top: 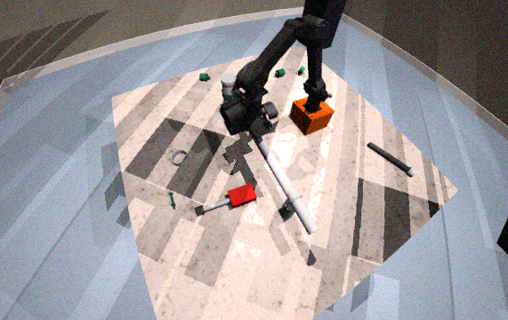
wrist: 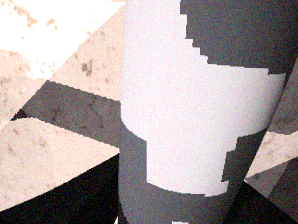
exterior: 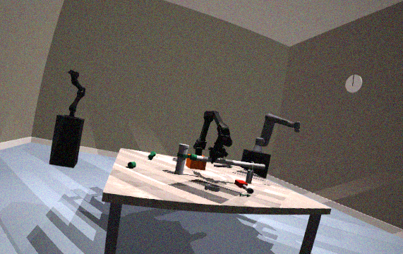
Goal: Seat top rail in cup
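Observation:
The pale grey top rail runs level above the table. It passes through the loop cap on the short line post. My gripper is shut on the rail near its post-side end. The big grey post stands upright, with the green brace band on its upper part. The green rail-end cup points along the rail. The arm hides the rail's cut end in the top view. I cannot tell how deep it sits in the cup.
The arm stands on an orange base block. A red-headed tool, a grey ring, a dark rod, a green bolt and small green fittings lie on the table.

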You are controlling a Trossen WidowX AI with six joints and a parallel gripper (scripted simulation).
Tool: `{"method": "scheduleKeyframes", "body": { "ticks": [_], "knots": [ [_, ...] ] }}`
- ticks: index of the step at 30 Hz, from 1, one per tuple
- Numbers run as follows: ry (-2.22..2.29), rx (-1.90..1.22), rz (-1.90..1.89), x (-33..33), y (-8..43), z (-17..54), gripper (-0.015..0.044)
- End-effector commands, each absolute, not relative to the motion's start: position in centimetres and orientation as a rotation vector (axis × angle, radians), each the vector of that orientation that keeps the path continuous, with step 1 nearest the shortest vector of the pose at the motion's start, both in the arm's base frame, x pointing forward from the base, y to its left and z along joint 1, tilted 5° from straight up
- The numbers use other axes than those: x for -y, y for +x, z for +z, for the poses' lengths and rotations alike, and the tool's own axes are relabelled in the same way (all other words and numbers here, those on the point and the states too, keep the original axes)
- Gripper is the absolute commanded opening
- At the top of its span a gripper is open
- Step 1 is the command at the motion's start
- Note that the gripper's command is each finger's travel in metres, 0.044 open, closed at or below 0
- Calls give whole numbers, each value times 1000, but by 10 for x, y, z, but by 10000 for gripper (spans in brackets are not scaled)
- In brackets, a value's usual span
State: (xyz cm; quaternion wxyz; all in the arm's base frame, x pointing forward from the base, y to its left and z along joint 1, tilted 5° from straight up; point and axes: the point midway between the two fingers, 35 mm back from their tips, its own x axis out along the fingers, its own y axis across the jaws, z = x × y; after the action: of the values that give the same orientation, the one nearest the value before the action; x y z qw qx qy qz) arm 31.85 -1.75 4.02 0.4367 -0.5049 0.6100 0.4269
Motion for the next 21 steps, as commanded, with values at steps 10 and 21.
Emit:
{"method": "scheduleKeyframes", "body": {
  "ticks": [10,21],
  "knots": [
    [-1271,-1521,1055,21,321,45,0],
    [-1273,-1521,1056,21,322,45,0]
  ]
}}
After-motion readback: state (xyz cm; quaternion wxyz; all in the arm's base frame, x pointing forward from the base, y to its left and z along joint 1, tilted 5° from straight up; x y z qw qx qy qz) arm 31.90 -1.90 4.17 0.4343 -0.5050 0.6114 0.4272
